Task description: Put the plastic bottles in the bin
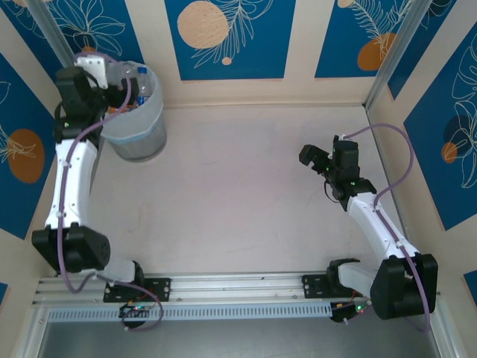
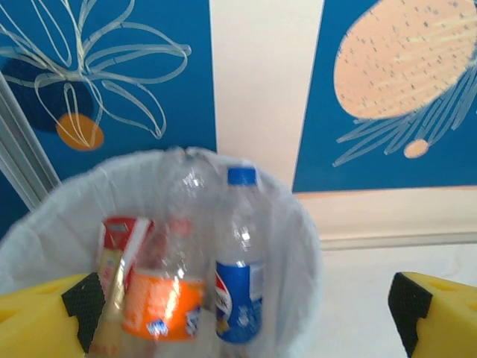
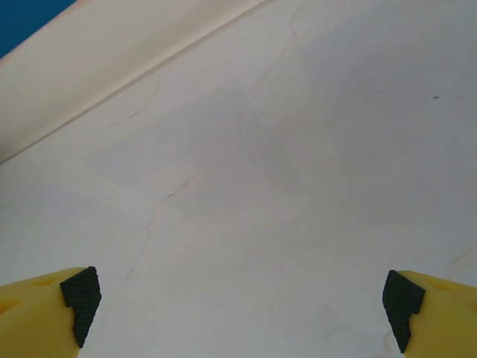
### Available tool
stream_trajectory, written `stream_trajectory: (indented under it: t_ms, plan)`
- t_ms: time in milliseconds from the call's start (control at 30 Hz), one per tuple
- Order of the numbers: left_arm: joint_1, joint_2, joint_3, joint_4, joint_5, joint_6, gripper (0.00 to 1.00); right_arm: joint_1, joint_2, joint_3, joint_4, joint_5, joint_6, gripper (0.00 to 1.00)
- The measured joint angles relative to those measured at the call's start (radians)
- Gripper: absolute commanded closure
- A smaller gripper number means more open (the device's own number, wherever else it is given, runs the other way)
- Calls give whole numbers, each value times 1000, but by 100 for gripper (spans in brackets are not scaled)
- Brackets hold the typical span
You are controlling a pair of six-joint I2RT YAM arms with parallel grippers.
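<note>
**Hovering at the bin, both end effectors spread and empty**

The bin (image 1: pixel 143 136) stands in the far left corner of the counter (image 1: pixel 238 201), its white liner folded over the rim. The left end effector (image 1: pixel 118 95) hangs at the bin's near left rim, and in the left wrist view its fingers (image 2: pixel 83 302) sit wide apart with nothing between them. Below it, inside the bin (image 2: pixel 299 246), lie the plastic bottles: a blue-label bottle (image 2: pixel 238 294) with a blue cap standing upright, an orange-label bottle (image 2: pixel 162 307) just beside it on the left, and a clear bottle (image 2: pixel 123 237) against the liner behind. More may lie beneath; I cannot tell. The right end effector (image 1: pixel 316 159) is near the right edge, well apart from the bin. Its fingers (image 3: pixel 80 297) are fully spread over bare counter, gripping nothing.
</note>
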Motion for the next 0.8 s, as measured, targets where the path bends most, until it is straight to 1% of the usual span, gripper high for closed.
stream_trajectory:
  t_ms: [100,233,300,400,533,633,700,800]
  plan:
    - [-6,-100,-211,102,-6,-44,1,-36,26,-34,47,6,-63,1]
    - [-8,-225,-496,228,-53,-117,1,-68,84,-106,142,7,-144,1]
    - [-8,-271,-607,265,-93,-150,1,-74,110,-142,192,9,-177,1]
    - [-8,-308,-731,290,-149,-186,1,-75,146,-188,269,10,-224,1]
    - [-8,-304,-854,340,-224,-193,1,-80,192,-211,364,4,-274,1]
    - [-8,-275,-964,438,-264,-180,1,-83,230,-224,451,-16,-298,1]
    - [-8,-239,-1026,494,-266,-160,1,-83,259,-229,502,-28,-310,1]
    - [-8,-146,-1070,586,-229,-126,1,-83,296,-232,560,-49,-332,1]
